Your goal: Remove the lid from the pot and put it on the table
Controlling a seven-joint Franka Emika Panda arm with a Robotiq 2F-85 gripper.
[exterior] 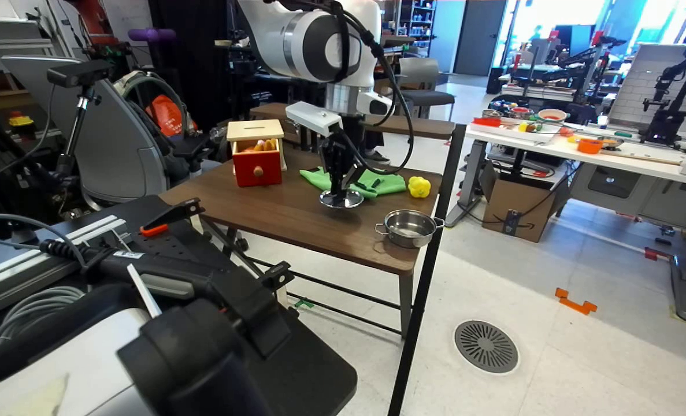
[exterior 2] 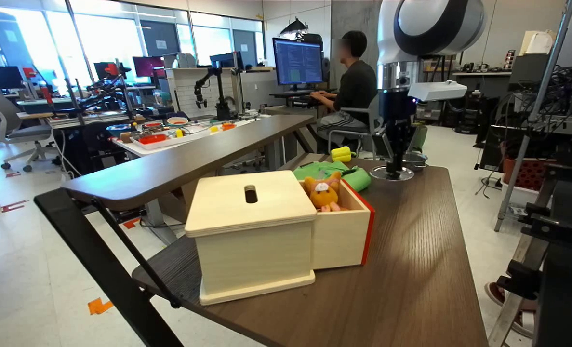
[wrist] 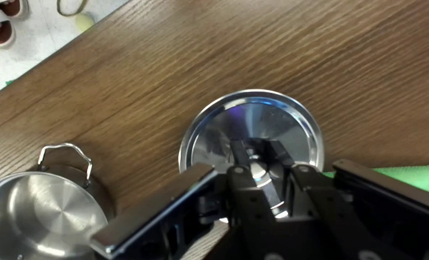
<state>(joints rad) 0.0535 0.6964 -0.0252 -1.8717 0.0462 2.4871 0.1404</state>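
Observation:
The round silver lid [exterior: 351, 201] is level, low over the brown table [exterior: 285, 216]. It also shows in the wrist view [wrist: 250, 117] and an exterior view [exterior 2: 405, 175]. My gripper [exterior: 338, 192] points down and is shut on the lid's knob; in the wrist view the fingertips [wrist: 259, 153] stand on both sides of it and partly hide it. I cannot tell whether the lid touches the table. The silver pot [exterior: 409, 238] stands uncovered near the table's end, apart from the lid; it shows at lower left in the wrist view [wrist: 60, 213].
A green cloth [exterior: 386, 184] lies right beside the lid, with a yellow pepper-shaped object [exterior: 419, 187] near it. A wooden box [exterior 2: 252, 260] with an open red-fronted drawer [exterior: 257, 169] holding a toy stands farther along the table. A black post [exterior: 429, 271] rises by the table's end.

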